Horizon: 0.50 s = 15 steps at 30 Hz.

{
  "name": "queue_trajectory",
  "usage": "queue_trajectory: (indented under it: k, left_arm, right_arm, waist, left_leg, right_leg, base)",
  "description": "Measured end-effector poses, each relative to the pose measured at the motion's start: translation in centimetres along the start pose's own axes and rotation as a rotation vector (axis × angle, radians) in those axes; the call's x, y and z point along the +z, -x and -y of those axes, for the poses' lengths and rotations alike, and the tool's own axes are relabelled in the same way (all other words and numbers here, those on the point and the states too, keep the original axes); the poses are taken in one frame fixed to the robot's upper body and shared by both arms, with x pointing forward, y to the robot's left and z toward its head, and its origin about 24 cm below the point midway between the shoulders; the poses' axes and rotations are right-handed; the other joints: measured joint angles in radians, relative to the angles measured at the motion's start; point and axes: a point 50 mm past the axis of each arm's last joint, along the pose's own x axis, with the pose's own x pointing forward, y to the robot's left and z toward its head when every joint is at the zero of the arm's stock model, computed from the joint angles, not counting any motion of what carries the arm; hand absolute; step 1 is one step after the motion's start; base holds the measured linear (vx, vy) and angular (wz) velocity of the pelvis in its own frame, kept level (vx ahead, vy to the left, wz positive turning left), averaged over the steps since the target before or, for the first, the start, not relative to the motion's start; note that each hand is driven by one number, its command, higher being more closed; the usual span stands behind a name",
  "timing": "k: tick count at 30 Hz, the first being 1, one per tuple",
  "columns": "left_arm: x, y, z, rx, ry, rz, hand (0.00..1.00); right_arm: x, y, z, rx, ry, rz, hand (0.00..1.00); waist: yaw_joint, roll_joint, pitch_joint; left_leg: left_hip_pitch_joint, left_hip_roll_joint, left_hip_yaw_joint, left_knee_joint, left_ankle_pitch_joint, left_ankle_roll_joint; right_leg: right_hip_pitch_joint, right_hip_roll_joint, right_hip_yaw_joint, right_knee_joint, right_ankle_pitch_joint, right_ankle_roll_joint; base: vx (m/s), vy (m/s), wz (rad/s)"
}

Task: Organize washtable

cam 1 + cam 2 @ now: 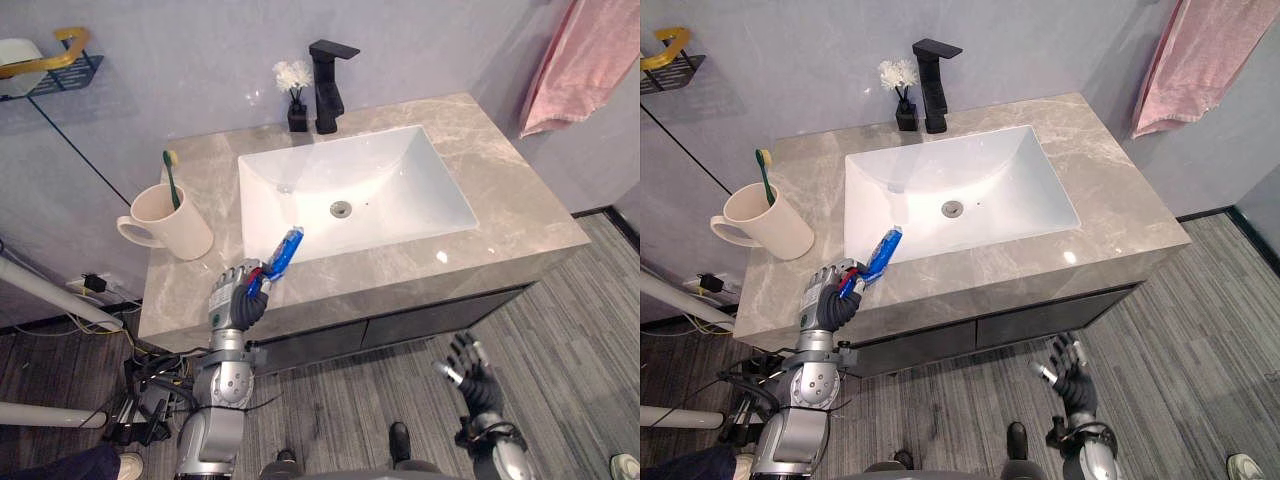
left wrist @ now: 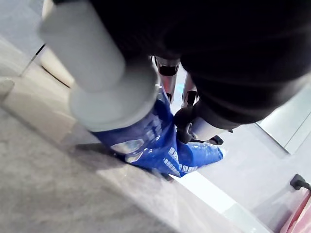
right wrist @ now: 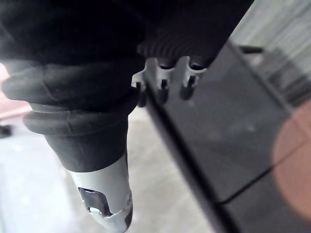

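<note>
My left hand (image 1: 235,295) is at the front edge of the grey marble washtable (image 1: 520,215), its fingers curled round a blue toothpaste tube (image 1: 285,250). The tube (image 2: 167,145) points up and toward the white sink (image 1: 400,180). To the left stands a cream mug (image 1: 170,225) with a green toothbrush (image 1: 172,178) upright in it. Low in front of the cabinet, my right hand (image 1: 468,370) hangs with its fingers spread and holds nothing.
A black faucet (image 1: 328,85) and a small black vase of white flowers (image 1: 295,95) stand behind the sink. A pink towel (image 1: 585,60) hangs on the right wall. On the left wall is a dark wire shelf (image 1: 55,68). Dark cabinet doors (image 1: 400,320) sit under the top.
</note>
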Motion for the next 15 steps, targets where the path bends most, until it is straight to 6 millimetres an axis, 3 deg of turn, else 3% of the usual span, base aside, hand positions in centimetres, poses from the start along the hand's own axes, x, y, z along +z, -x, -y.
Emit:
queue_trajectory:
  k: [6,9,15]
  left_arm:
    - [2.4,-0.1,-0.8,0.064,0.043,0.116,1.00]
    - [2.6,-0.1,-0.4,0.051,0.051,0.128,1.00]
    - [2.6,-0.1,0.5,0.016,0.061,0.131,1.00]
  right_arm:
    - [8.0,0.2,-3.2,0.110,-0.222,0.422,0.00]
    - [9.7,0.6,-4.3,0.207,-0.302,0.504,0.00]
    - [10.6,1.0,-6.0,0.309,-0.417,0.547,0.00]
  waist:
    - [0.000,-0.002,-0.008]
    - [0.000,-0.006,-0.021]
    - [0.001,-0.004,-0.043]
  left_leg:
    - [0.016,-0.003,-0.021,0.004,-0.004,0.002]
    - [0.016,-0.004,-0.028,0.007,-0.004,0.002]
    - [-0.015,-0.017,-0.056,0.026,-0.007,0.008]
  right_leg:
    - [0.021,0.000,-0.003,0.000,0.001,-0.001]
    - [0.023,-0.001,-0.005,-0.001,0.002,-0.001]
    - [0.011,-0.014,-0.014,0.000,0.009,0.005]
  base:
    - [-0.03,-0.002,0.01]
    - [-0.02,-0.005,0.02]
    - [-0.02,0.004,0.07]
